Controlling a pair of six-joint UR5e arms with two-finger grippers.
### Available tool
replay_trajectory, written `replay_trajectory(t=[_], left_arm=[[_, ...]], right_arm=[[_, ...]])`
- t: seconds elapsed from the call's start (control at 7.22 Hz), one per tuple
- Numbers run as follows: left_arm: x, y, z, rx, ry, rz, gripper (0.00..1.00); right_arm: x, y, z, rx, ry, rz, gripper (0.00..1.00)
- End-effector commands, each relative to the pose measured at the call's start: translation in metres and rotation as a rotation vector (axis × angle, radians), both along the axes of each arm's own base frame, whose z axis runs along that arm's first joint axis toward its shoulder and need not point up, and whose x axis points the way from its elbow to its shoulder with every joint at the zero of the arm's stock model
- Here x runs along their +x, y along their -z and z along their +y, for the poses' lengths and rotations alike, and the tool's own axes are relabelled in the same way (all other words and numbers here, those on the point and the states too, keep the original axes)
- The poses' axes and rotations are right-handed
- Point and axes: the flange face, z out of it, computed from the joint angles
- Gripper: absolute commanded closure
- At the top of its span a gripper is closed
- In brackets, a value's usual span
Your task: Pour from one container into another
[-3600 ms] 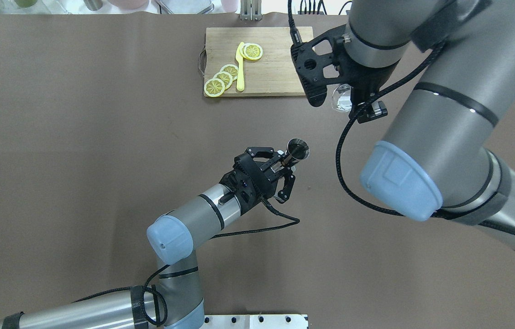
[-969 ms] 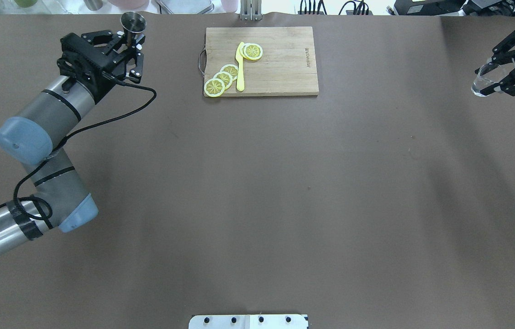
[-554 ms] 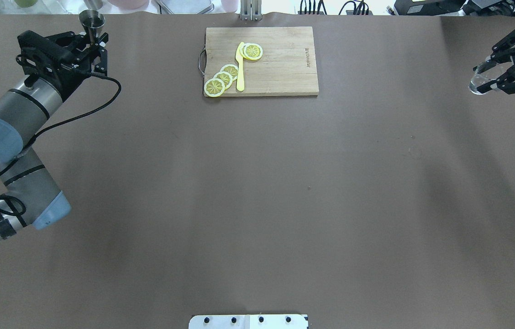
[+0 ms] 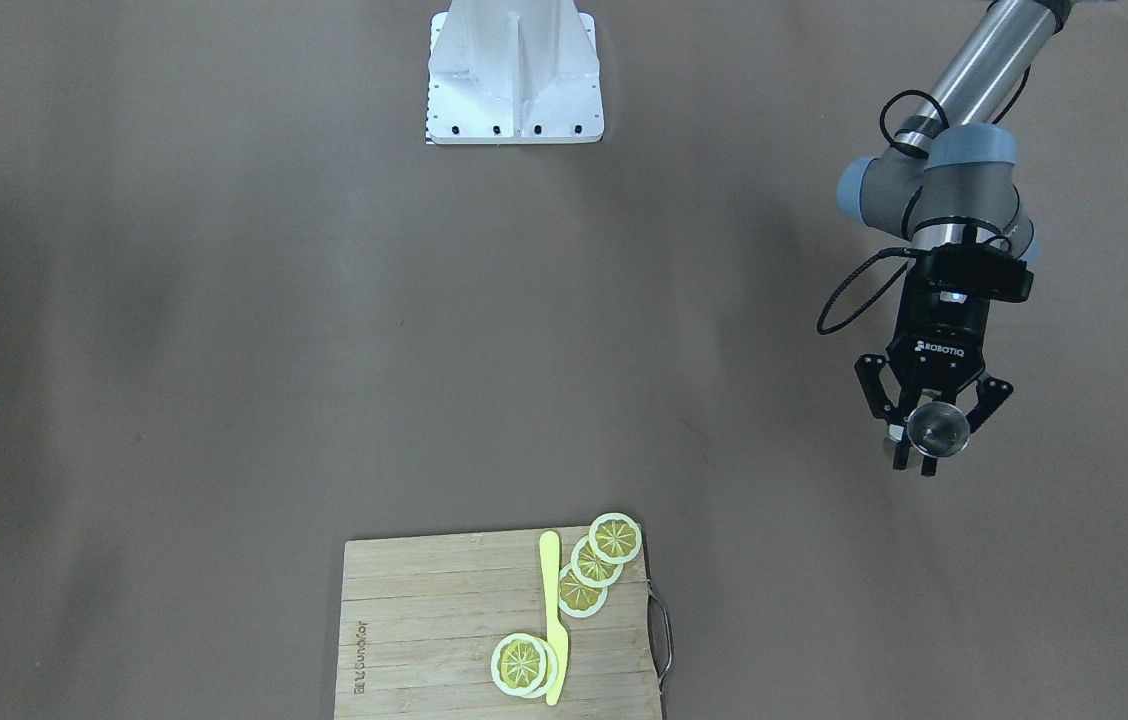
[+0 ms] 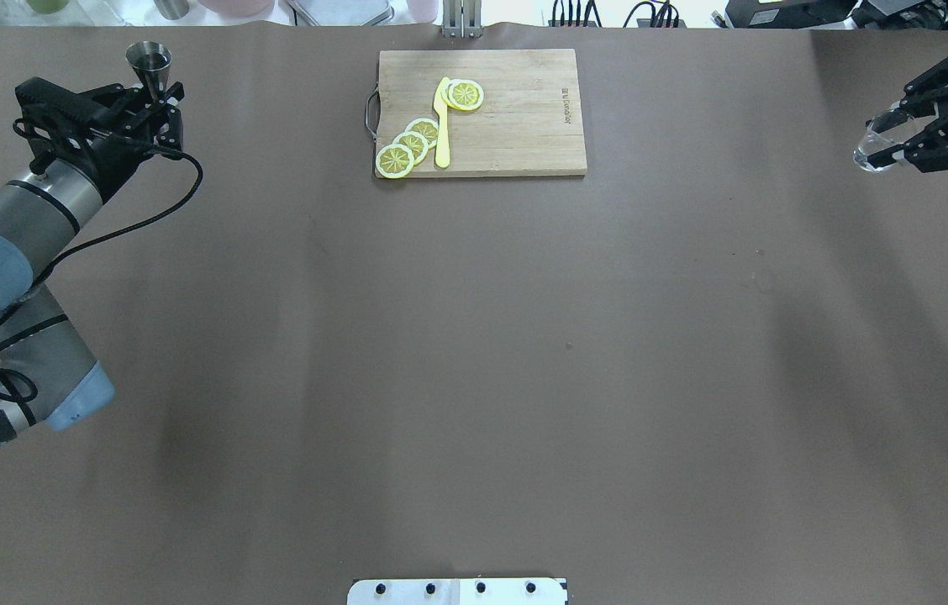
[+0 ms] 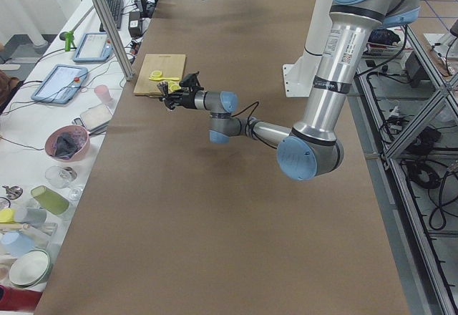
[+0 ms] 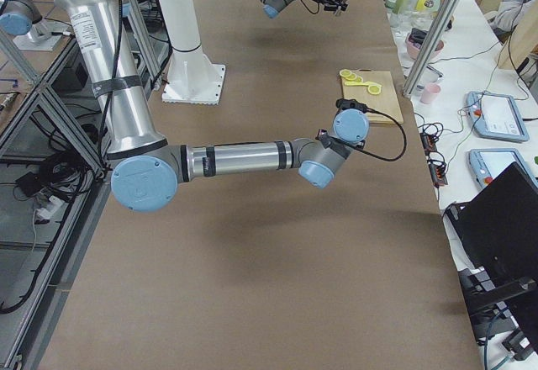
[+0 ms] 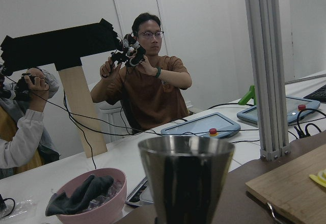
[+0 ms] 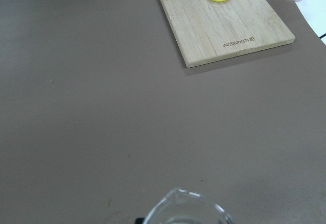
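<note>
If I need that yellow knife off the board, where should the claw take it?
Take the knife by its handle end, nearest the robot, from straight above, closing across its width. It lies flat on the board, and lemon slices crowd its middle and blade.

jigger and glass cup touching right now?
Apart. Overhead view: jigger in left claw at one table end, glass cup in right claw at the other.

There are one metal cup (image 5: pixel 148 57), one glass (image 5: pixel 871 151), one cutting board (image 5: pixel 516 126), one knife (image 5: pixel 442 134) and five lemon slices (image 5: pixel 395 160).
</note>
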Motion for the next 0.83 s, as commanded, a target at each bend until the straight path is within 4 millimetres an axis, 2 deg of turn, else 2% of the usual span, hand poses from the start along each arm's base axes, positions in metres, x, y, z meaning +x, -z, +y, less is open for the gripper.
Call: replay_trajectory(t=[0.0,0.14,0.28,0.42,0.69], left_arm=[[0.0,-0.002,-0.003,-0.008,-0.016,0.002,1.0],[-0.005,0.005,-0.007,-0.003,-0.007,0.009,1.0],[0.001,0.011,-0.009,-0.003,-0.005,0.026,1.0],[0.002,0.019,-0.008,-0.013,-0.008,0.089,1.0],[0.003,0.019,-0.007,-0.02,-0.014,0.109,1.0]], right_arm=[[-0.031,0.008,0.011,-0.06,-0.074,-0.047,1.0],[-0.054,0.009,0.016,-0.081,-0.1,-0.052,1.0],[-0.066,0.014,0.017,-0.108,-0.122,-0.054,1.0],[-0.075,0.014,0.02,-0.133,-0.148,-0.051,1.0],[-0.082,0.01,0.022,-0.142,-0.182,-0.041,1.0]])
